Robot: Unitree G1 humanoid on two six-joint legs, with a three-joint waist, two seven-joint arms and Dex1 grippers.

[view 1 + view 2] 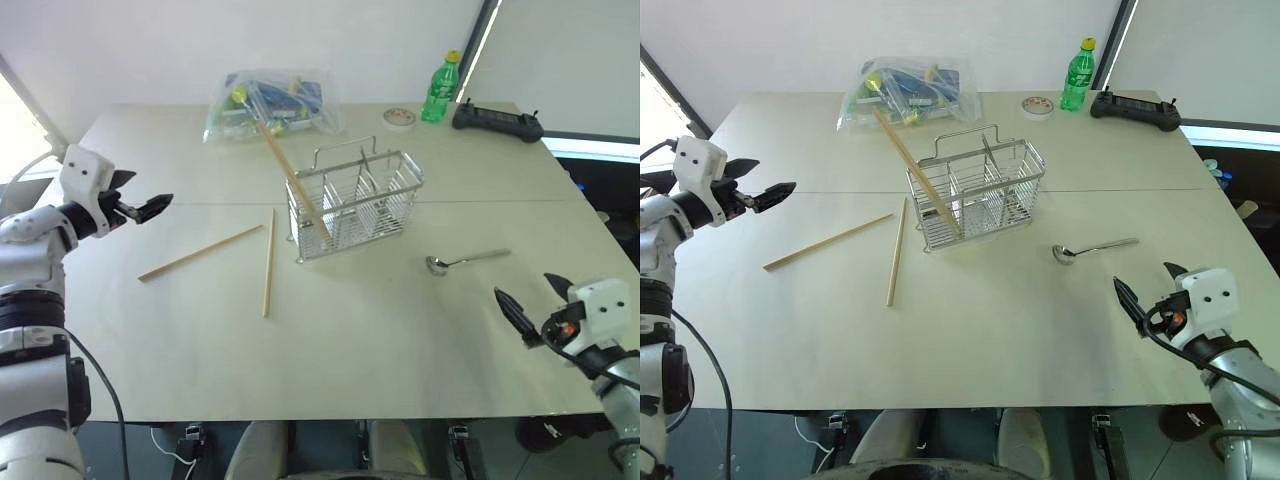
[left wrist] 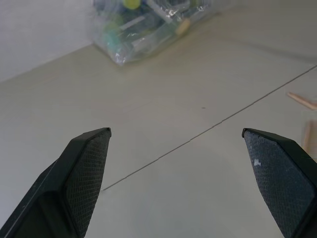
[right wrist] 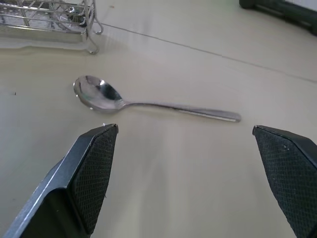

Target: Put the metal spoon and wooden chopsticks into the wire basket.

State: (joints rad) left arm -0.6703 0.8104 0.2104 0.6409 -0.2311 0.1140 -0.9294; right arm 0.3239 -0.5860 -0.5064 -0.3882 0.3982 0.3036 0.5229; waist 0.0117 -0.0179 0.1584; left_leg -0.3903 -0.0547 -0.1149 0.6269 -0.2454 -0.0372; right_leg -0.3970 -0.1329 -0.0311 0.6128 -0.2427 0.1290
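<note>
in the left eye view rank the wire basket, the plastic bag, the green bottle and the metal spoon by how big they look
1. wire basket and plastic bag: look alike, and the bag sits farther back, so unranked.
2. metal spoon: longer than the bottle but slim.
3. green bottle: farthest back, so unsure.

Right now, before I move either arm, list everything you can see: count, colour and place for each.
wire basket: one, silver, middle of the table.
wooden chopsticks: three, light tan; one leaning in the basket's left end, two flat on the table left of it.
metal spoon: one, silver, flat on the table right of the basket.
plastic bag: one, clear, with colourful contents, far side.
bottle: one, green with a yellow cap, far right.
tape roll: one, whitish, beside the bottle.
controller: one, black, far right corner.
left gripper: fingers open, over the table's left side.
right gripper: fingers open, near the spoon.
</note>
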